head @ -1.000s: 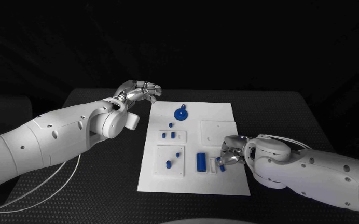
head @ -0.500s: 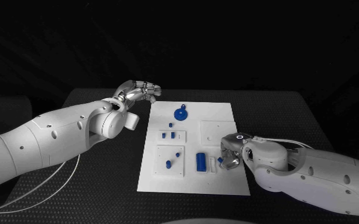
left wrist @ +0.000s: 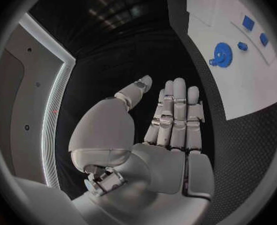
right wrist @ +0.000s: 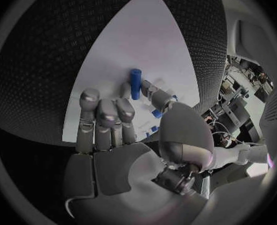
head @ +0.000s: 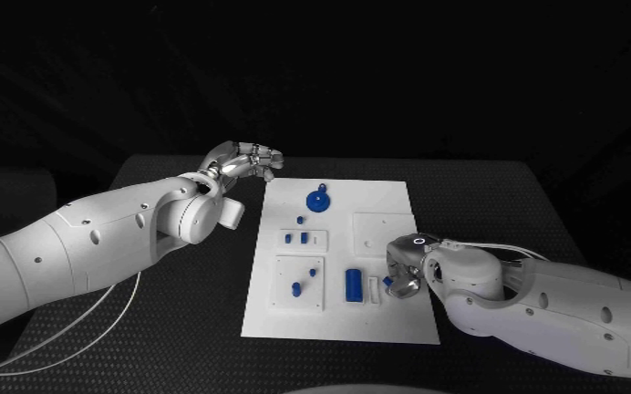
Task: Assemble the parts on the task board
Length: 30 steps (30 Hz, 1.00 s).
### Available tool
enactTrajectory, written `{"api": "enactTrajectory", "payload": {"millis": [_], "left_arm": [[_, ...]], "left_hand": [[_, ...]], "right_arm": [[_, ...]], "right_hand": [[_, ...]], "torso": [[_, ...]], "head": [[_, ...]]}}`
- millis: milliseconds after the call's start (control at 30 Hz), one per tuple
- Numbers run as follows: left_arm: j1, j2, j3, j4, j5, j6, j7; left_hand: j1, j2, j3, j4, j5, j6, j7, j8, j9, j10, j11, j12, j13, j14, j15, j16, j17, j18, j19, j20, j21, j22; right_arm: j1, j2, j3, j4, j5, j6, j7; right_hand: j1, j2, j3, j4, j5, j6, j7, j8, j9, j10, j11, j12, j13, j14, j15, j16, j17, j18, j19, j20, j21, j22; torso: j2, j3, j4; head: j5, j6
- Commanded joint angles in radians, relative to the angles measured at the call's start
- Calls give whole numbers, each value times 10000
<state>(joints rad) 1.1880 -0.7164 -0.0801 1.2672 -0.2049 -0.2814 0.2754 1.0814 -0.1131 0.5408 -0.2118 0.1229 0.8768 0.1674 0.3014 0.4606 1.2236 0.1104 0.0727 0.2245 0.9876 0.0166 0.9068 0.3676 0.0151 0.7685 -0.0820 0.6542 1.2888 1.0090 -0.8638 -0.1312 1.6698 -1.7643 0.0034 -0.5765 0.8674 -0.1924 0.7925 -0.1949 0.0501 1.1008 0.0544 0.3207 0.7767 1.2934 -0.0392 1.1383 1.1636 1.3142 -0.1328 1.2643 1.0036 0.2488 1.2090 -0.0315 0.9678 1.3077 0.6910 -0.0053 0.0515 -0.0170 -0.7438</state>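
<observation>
Blue parts sit scattered over the white board (head: pixel 336 266) on the black tabletop (head: pixel 171 321), and the one that matters is a small blue piece (head: pixel 390 279) at the right robot hand (head: pixel 402 277). Over the last second that hand has rolled at the wrist, so its back now faces up more, while staying over the board's near right corner beside the upright blue cylinder (head: pixel 353 285). In the right wrist view the thumb and a fingertip seem to pinch the small piece (right wrist: pixel 156 113), the other fingers (right wrist: pixel 107 117) curled in; the hold is partly hidden, so I judge it held rather than sure. Reorienting suggests it is being lined up for a slot nearby. The left robot hand (head: pixel 244 160) has not moved: off the board's far left corner, fingers extended, holding nothing. The gear (head: pixel 317 200) and other pieces lie unchanged.
</observation>
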Motion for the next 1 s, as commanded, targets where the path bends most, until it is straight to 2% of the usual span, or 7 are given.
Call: {"api": "enactTrajectory", "payload": {"millis": [33,133,200,400,700,933,1000], "left_arm": [[6,10,5,34,38,134,50],[6,17,5,32,38,133,49],[6,17,5,33,38,132,46],[6,0,5,40,38,123,38],[6,-17,4,44,38,133,35],[6,-33,3,47,38,141,25],[6,-29,3,43,38,142,20]], "left_hand": [[-96,20,-6,56,62,-67,-20,62,0,-75,-8,7,13,27,11,-41,18,125,45,8,-43,11],[-96,21,-5,57,62,-67,-20,62,0,-75,-8,7,13,27,11,-41,18,125,45,8,-44,12],[-96,23,-5,59,62,-67,-21,62,0,-75,-8,7,14,27,11,-42,19,125,45,8,-44,13],[-97,28,-3,63,63,-66,-21,63,0,-74,-8,8,14,27,11,-43,22,126,46,8,-46,15],[-93,30,0,65,66,-64,-24,65,1,-72,-10,10,16,27,11,-46,27,127,45,8,-50,20],[-90,30,1,66,67,-64,-26,66,1,-72,-10,10,17,27,11,-48,31,127,45,7,-53,24],[-90,29,2,66,67,-64,-26,67,1,-72,-10,10,17,27,11,-49,32,127,45,7,-53,26]], "right_arm": [[-121,-12,-107,-207,864,288,-153],[-120,-22,-106,-255,1797,-113,-85],[-119,-40,-104,-309,2779,-567,22],[-114,-205,-98,-175,4316,-1720,254],[-52,-457,7,114,6354,-3279,568],[-45,-513,18,202,6989,-3285,557],[-45,-495,18,233,7160,-3146,529]], "right_hand": [[145,271,117,-48,-14,-55,150,-219,-1688,-28,-3,-12,12,2,69,-24,-8,122,-65,14,-38,126],[82,402,166,-48,-12,4,136,-198,-1683,61,-15,77,84,13,80,-13,-3,117,-50,37,-17,138],[-8,489,194,-65,-11,65,115,-182,-1685,158,-37,169,158,27,86,4,4,125,-24,53,10,149],[-258,720,212,-246,4,194,68,-184,-1739,359,-89,373,339,46,66,38,21,130,42,48,60,154],[-395,660,224,-328,3,235,57,-203,-1781,383,-102,378,352,44,25,37,21,130,72,19,59,139],[-543,614,213,-323,2,252,55,-223,-1814,384,-105,368,355,43,-20,34,19,130,103,-11,49,120],[-574,605,209,-323,1,252,55,-228,-1821,384,-105,369,360,42,-30,32,18,130,107,-18,45,116]], "torso": [[-1,-4,1],[-1,-1,1],[-1,2,8],[5,-2,5],[2,8,-4],[0,5,-13],[4,9,-12]], "head": [[-1,-2],[-11,7],[-25,14],[-10,16],[20,-3],[34,-17],[38,-15]]}}
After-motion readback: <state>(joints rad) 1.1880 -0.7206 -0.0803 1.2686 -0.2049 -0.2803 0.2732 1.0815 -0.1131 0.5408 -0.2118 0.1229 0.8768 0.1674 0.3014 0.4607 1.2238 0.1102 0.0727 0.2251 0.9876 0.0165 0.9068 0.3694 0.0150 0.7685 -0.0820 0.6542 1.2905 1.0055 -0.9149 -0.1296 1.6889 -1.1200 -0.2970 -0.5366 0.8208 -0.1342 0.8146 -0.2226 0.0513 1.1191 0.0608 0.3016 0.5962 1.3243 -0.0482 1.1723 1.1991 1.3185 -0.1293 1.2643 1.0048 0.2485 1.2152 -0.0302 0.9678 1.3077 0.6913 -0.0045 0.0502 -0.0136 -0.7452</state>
